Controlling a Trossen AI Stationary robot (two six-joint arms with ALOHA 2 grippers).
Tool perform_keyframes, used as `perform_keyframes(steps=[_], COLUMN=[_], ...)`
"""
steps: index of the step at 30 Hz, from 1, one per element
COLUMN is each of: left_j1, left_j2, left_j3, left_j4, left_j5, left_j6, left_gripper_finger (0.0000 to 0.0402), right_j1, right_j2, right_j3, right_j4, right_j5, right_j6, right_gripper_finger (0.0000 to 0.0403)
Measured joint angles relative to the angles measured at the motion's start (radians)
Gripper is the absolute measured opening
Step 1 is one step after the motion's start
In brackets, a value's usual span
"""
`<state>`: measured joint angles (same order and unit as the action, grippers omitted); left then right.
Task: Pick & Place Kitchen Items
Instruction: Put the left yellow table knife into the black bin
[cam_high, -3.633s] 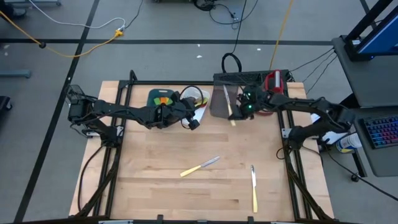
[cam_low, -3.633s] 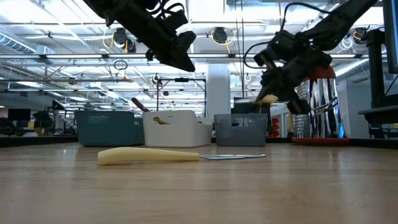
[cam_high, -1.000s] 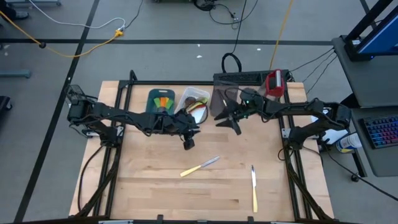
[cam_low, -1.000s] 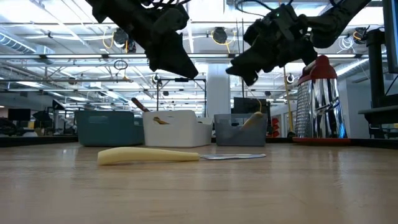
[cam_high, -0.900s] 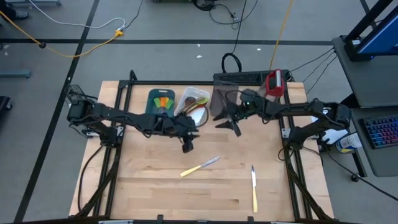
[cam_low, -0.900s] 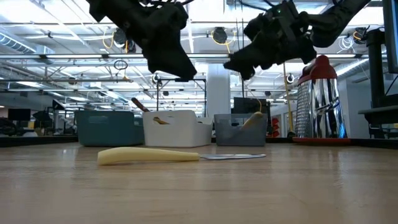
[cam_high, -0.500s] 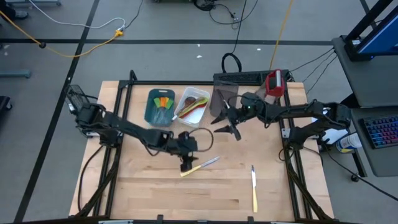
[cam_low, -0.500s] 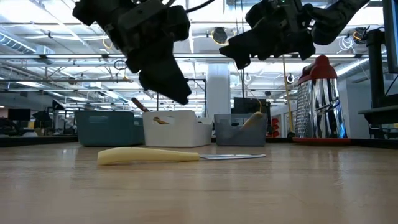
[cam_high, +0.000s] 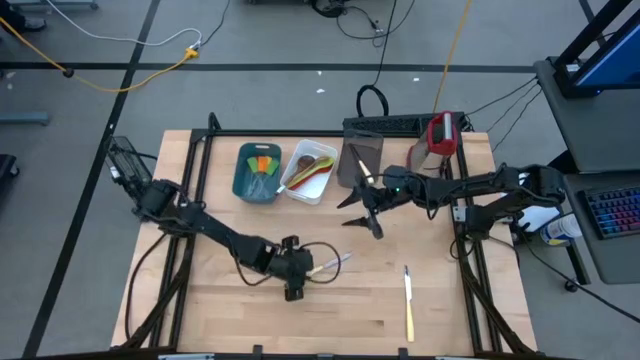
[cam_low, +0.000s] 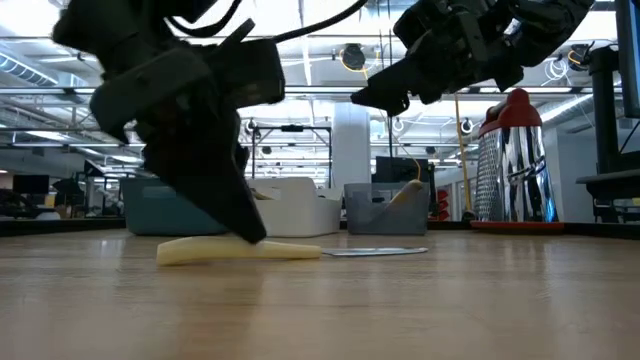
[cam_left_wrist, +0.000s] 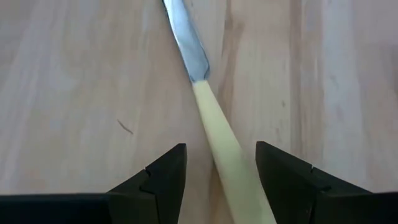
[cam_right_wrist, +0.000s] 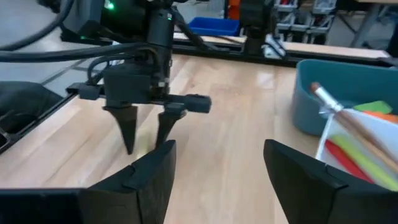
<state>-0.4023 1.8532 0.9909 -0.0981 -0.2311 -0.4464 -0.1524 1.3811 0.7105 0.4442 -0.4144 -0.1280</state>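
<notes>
Cream-handled knife (cam_left_wrist: 221, 140) sits between left gripper's (cam_left_wrist: 219, 163) spread jaws, second knife (cam_high: 408, 300) at 4 o'clock untouched, right gripper (cam_high: 360, 212) hovering released, trays (cam_high: 256, 174) mostly filled.

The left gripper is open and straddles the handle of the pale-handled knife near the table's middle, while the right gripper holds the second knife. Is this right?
Not quite. In the high view the right gripper is open and holds nothing; the second knife lies on the table. The left gripper is open and does straddle the pale-handled knife, as the left wrist view shows.
</notes>
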Motion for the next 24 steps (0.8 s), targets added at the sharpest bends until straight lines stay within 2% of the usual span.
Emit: perform_keyframes(steps=[8,11,14,21,24], left_j1=[-0.017,-0.012,-0.005,0.016,0.028], left_j2=[0.037,0.036,0.036,0.032,0.032], left_j3=[0.002,0.003,0.006,0.003,0.002], left_j4=[-0.006,-0.061,-0.120,-0.119,-0.102], left_j5=[-0.033,-0.033,-0.038,-0.040,-0.043], left_j6=[-0.027,-0.024,-0.036,-0.035,-0.042], left_gripper_finger=[0.0198,0.0193,0.0165,0.0060,0.0052], right_j1=[0.010,0.010,0.010,0.010,0.011], right_j2=[0.000,0.000,0.000,0.000,0.000], right_j3=[-0.029,-0.043,-0.053,-0.064,-0.064], right_j4=[0.000,0.000,0.000,0.001,0.001], right_j5=[0.001,0.000,-0.001,-0.001,-0.001], right_j6=[-0.038,-0.042,-0.042,-0.030,-0.018], right_gripper_finger=[0.0233,0.0232,0.0229,0.0228,0.0228])
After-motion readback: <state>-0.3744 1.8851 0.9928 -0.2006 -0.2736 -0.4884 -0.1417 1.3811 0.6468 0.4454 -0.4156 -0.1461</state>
